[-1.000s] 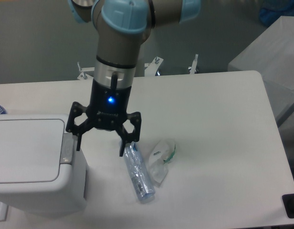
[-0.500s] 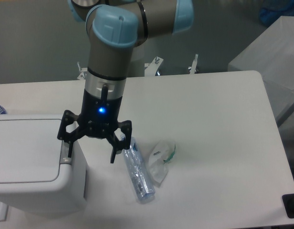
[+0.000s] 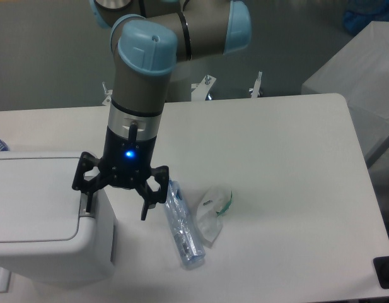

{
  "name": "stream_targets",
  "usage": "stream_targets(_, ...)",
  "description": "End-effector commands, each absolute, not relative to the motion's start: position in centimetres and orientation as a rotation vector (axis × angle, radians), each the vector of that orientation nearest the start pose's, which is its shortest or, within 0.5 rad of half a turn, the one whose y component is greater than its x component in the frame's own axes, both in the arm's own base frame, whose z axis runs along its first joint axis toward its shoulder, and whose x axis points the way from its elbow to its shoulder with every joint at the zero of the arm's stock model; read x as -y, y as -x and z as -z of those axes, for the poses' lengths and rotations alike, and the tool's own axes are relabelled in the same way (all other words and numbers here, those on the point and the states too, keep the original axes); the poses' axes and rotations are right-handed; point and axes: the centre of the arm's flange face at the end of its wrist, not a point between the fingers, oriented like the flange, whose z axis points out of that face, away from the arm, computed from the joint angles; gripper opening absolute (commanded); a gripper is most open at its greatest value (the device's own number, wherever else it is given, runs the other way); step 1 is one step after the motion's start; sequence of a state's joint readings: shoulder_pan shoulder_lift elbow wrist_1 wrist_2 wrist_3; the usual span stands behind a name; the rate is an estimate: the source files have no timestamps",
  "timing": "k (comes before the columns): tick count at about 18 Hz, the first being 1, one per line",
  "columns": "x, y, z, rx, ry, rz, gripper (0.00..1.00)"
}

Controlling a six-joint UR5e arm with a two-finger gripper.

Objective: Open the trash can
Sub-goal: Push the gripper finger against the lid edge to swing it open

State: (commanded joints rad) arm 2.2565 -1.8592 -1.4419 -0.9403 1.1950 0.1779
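A: Where do things stand?

B: The trash can (image 3: 46, 218) fills the lower left of the frame, lid shut; my gripper (image 3: 115, 204) hangs spread wide over its right rim, one finger at the grey latch (image 3: 87, 205).

A: The risk?

B: Missing the latch and pressing bare lid; or my other finger clipping the plastic bottle (image 3: 183, 228) just right of it.

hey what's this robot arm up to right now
The arm is working on the white trash can at the table's left edge. Its hand is open and empty, with one finger over the grey latch at the lid's right rim and the other finger out past the bin's side. The lid is shut. A clear plastic bottle and a crumpled wrapper lie on the table nearby, untouched.
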Motion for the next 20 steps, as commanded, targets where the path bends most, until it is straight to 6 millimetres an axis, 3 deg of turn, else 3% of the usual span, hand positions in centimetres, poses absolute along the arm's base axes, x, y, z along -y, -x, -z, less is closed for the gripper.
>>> stream_targets(12, -60.2, 27.3, -46.9, 0.526, 2.506, 0.183, 1.00)
stream_targets(15, -60.1, 27.6, -48.8, 0.504, 2.482, 0.150, 1.00)
stream_targets(20, -59.7, 29.6, -53.2, 0.427, 2.476, -0.085, 1.00)
